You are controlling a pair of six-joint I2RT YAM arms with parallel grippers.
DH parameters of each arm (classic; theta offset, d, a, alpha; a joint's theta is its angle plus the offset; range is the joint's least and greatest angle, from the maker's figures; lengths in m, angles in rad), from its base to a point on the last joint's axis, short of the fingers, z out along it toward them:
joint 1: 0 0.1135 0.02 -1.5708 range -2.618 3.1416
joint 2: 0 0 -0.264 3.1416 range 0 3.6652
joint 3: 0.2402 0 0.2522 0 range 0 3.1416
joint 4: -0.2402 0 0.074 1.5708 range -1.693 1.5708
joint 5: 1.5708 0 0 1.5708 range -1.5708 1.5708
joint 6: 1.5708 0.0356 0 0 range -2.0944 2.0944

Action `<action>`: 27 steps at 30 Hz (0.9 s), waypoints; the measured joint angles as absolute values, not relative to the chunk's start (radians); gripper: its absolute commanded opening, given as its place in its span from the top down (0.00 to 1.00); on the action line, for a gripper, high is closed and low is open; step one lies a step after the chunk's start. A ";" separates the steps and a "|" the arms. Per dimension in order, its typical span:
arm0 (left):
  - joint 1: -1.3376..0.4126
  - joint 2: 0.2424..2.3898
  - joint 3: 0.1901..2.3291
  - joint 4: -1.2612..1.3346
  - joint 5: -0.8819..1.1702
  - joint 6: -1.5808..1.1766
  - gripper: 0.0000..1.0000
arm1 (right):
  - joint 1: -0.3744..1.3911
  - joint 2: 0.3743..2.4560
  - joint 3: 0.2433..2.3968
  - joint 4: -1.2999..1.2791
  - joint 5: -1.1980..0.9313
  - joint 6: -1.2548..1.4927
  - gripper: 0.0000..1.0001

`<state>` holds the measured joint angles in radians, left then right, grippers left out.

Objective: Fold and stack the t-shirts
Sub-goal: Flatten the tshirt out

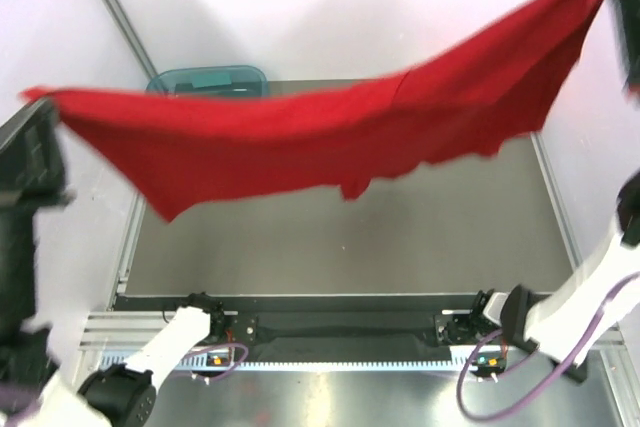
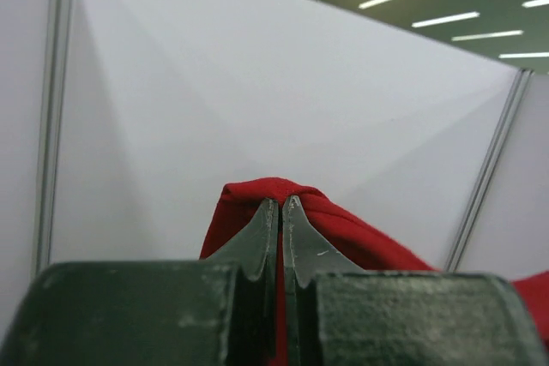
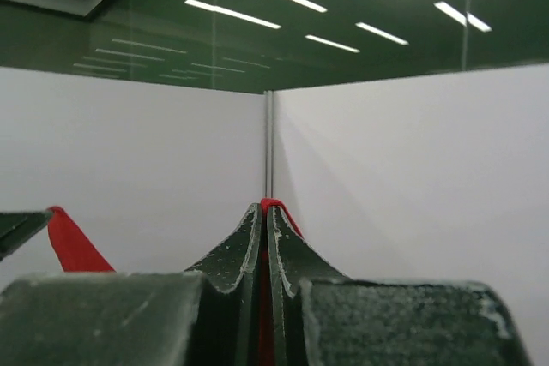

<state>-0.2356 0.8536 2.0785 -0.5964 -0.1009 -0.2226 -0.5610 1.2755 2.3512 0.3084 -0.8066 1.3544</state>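
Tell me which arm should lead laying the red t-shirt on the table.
Left, probably. Both are shut on the red t-shirt, stretched above the table, but the left gripper holds its end lower in the top view; the right gripper holds its end at the upper corner.

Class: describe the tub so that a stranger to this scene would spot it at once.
Start at the grey table and follow it to its far edge, left of centre. There, partly hidden behind the hanging red shirt, is the tub. It is teal, translucent plastic, unlike the red cloth.
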 measured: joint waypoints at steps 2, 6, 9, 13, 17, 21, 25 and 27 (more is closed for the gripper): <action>-0.239 0.807 2.091 -0.599 -0.102 -0.217 1.00 | -0.554 1.204 2.353 0.307 -0.807 1.342 1.00; -0.258 0.696 2.061 -0.608 -0.113 -0.215 1.00 | -0.492 1.088 2.344 0.290 -0.804 1.298 1.00; -0.271 0.609 1.962 -0.595 -0.131 -0.220 1.00 | -0.463 1.003 2.262 0.299 -0.798 1.272 1.00; -0.275 0.545 1.729 -0.581 -0.159 -0.262 1.00 | -0.437 0.951 2.056 0.312 -0.822 1.236 1.00; -0.275 0.570 1.468 -0.573 -0.186 -0.297 1.00 | -0.325 1.013 1.837 0.217 -0.825 1.119 1.00; -0.276 0.674 1.262 -0.568 -0.222 -0.312 1.00 | -0.200 1.206 1.665 0.127 -0.787 0.962 1.00; -0.276 0.806 1.119 -0.468 -0.246 -0.317 1.00 | -0.126 1.474 1.541 0.094 -0.768 0.852 1.00; -0.276 0.855 1.054 -0.412 -0.254 -0.321 1.00 | -0.104 1.599 1.493 0.074 -0.768 0.801 1.00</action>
